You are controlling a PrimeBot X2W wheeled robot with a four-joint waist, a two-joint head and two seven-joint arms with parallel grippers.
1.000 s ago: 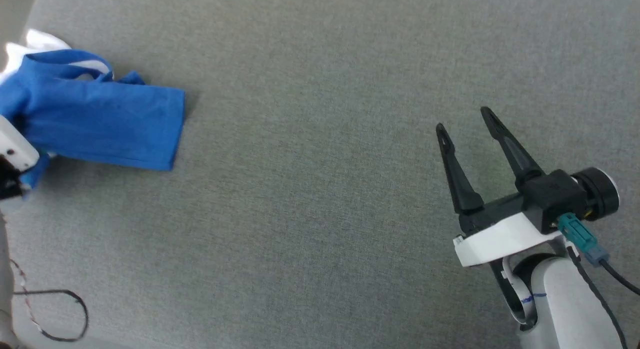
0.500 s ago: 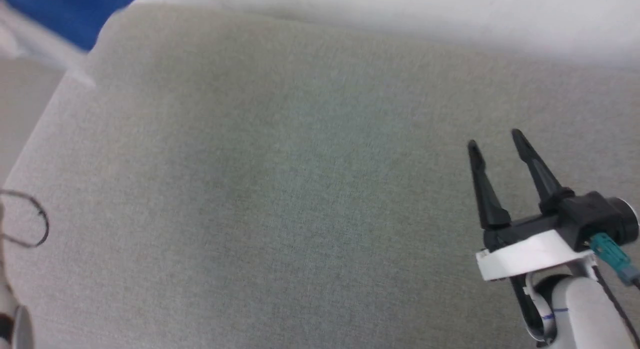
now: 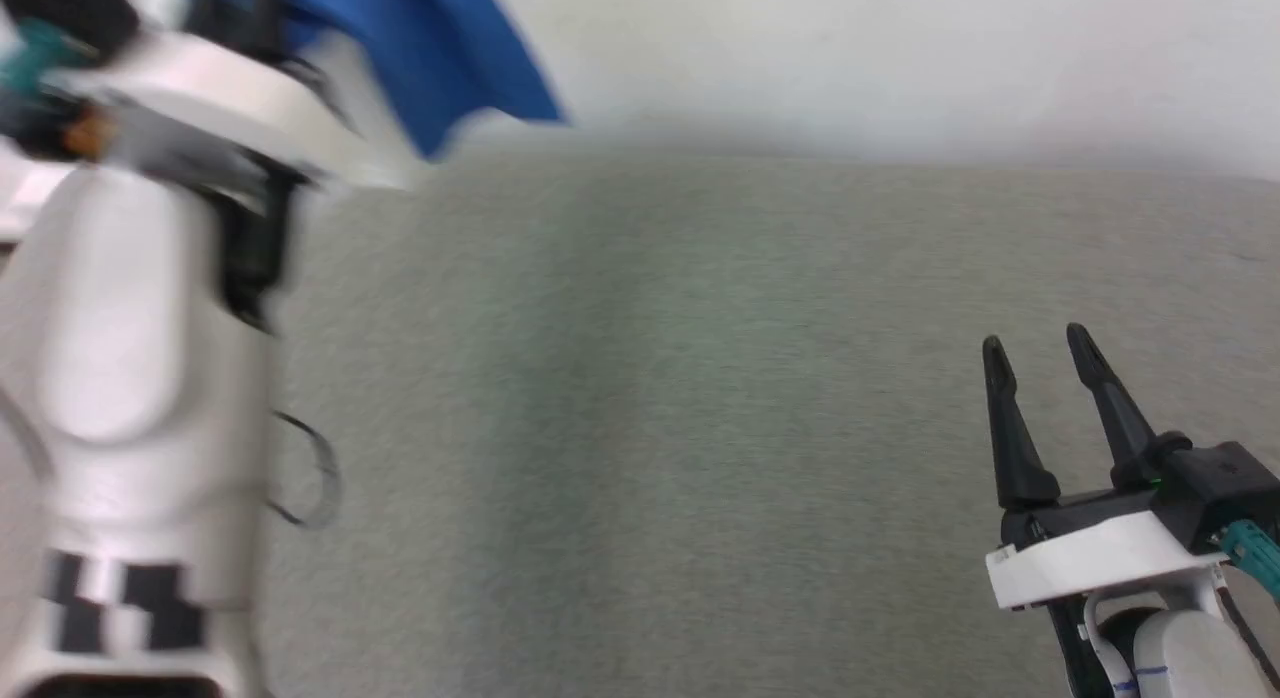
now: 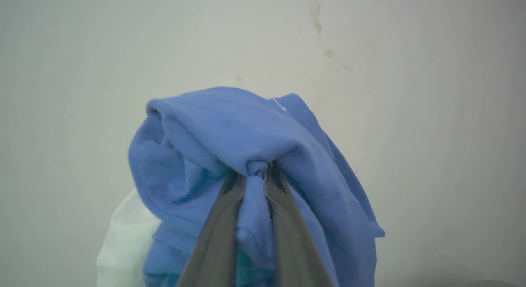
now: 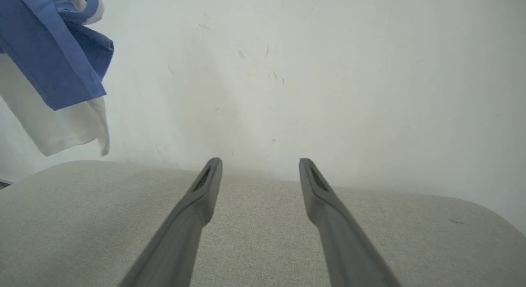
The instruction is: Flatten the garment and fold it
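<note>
Counter (image 3: 700, 428), grey and cloth-topped, meets a scuffed white wall (image 5: 328, 73) at 12 o'clock. A thin cable loop (image 3: 310, 478) shows at 8 o'clock beside the blurred left forearm (image 3: 130, 378). Left claw (image 4: 257, 172), narrow, pinches a fold of the garment (image 4: 230, 135) and holds it off the counter at 11 o'clock. Blue cloth drapes round its fingers (image 4: 218, 237), with white cloth below. Right claw (image 3: 1035, 348) stands wide at 4 o'clock, well apart from the garment.
</note>
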